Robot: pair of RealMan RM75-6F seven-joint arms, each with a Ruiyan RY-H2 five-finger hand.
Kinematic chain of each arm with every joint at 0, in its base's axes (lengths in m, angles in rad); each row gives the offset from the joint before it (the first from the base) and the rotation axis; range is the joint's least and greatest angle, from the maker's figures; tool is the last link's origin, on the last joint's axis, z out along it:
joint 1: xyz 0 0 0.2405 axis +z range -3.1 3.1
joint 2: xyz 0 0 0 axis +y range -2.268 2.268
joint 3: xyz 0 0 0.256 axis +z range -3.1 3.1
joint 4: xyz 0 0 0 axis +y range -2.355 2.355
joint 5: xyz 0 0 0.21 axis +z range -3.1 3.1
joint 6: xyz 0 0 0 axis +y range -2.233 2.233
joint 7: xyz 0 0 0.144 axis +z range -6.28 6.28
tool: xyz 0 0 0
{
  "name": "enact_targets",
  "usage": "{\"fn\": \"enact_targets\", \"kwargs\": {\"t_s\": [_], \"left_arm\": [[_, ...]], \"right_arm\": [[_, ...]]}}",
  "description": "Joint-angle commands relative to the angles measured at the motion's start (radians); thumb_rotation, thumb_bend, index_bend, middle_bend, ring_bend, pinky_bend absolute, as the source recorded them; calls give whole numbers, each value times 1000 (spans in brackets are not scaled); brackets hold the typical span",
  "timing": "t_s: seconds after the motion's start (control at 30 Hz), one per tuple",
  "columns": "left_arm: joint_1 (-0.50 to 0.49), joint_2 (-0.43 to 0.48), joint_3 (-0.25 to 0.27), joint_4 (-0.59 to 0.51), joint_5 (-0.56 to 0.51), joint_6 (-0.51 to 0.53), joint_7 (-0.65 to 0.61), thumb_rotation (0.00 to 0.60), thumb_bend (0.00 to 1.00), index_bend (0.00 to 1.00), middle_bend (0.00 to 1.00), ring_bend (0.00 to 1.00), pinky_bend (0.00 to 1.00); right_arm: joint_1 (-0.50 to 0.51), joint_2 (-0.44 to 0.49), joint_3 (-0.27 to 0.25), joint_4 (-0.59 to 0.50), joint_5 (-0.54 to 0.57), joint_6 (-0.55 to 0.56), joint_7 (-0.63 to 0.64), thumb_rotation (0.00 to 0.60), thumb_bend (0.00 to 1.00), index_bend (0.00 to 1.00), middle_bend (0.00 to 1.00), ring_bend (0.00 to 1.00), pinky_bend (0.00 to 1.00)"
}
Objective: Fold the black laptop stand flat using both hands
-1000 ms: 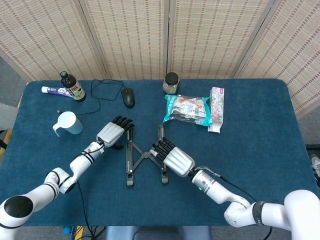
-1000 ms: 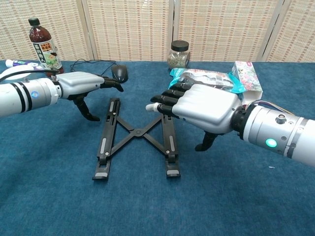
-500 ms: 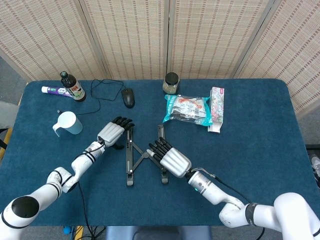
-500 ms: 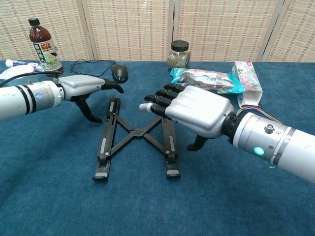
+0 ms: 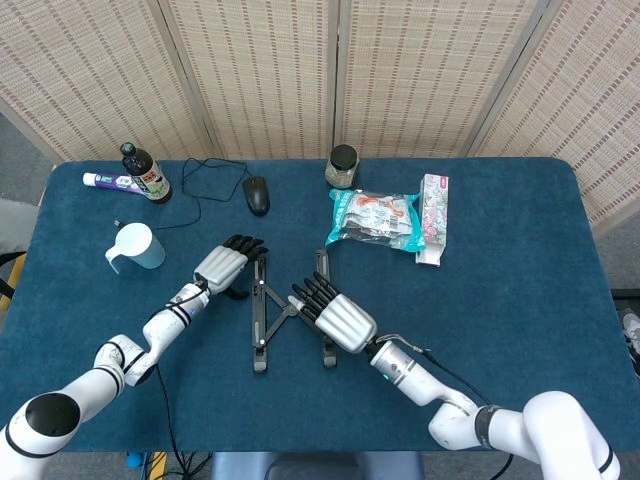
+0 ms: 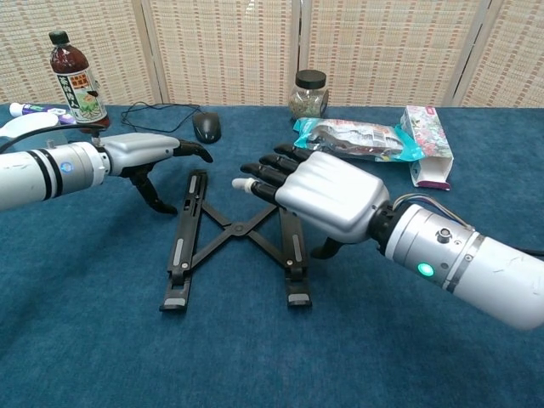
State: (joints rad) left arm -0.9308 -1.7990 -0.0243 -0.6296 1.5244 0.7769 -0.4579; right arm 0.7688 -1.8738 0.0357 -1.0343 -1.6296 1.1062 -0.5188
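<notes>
The black laptop stand (image 5: 262, 322) (image 6: 212, 245) lies on the blue table with two long rails joined by a crossed X linkage, spread apart. My left hand (image 5: 225, 266) (image 6: 149, 153) hovers flat at the far end of the left rail, fingers stretched out and thumb hanging down, holding nothing. My right hand (image 5: 333, 315) (image 6: 314, 195) hovers over the right rail, fingers extended toward the left and spread, thumb down beside the rail. It covers most of that rail in the head view. Whether either hand touches the stand I cannot tell.
A black mouse (image 5: 257, 194) with its cable lies behind the stand. A jar (image 5: 342, 166), snack bags (image 5: 375, 218) and a pink box (image 5: 432, 217) sit at the back right. A bottle (image 5: 146, 174), a tube (image 5: 107, 181) and a blue cup (image 5: 136, 246) stand at the left.
My right hand has moved left and forward over the right rail of the stand. The left hand has barely shifted. The stand keeps its spread.
</notes>
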Motion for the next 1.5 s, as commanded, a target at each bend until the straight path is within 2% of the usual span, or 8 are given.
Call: {"fn": "enact_targets", "kwargs": {"t_s": [0.03, 0.37, 0.77, 1.5], "left_arm": [[0, 0, 1, -1, -1, -1, -3, 600, 171, 102, 54, 13, 21], [-1, -2, 0, -8, -7, -10, -19, 600, 171, 102, 54, 13, 22], [-8, -10, 9, -11, 5, -7, -32, 600, 171, 102, 54, 14, 21], [-16, -7, 20, -36, 24, 14, -37, 600, 171, 102, 54, 14, 22]], "right_arm": [[2, -35, -6, 51, -21, 21, 28, 600, 0, 0, 0, 0, 0], [14, -97, -17, 159, -63, 54, 73, 600, 0, 0, 0, 0, 0], [29, -159, -6, 246, -81, 92, 109, 600, 0, 0, 0, 0, 0], [70, -238, 35, 330, -74, 127, 130, 600, 0, 0, 0, 0, 0]]}}
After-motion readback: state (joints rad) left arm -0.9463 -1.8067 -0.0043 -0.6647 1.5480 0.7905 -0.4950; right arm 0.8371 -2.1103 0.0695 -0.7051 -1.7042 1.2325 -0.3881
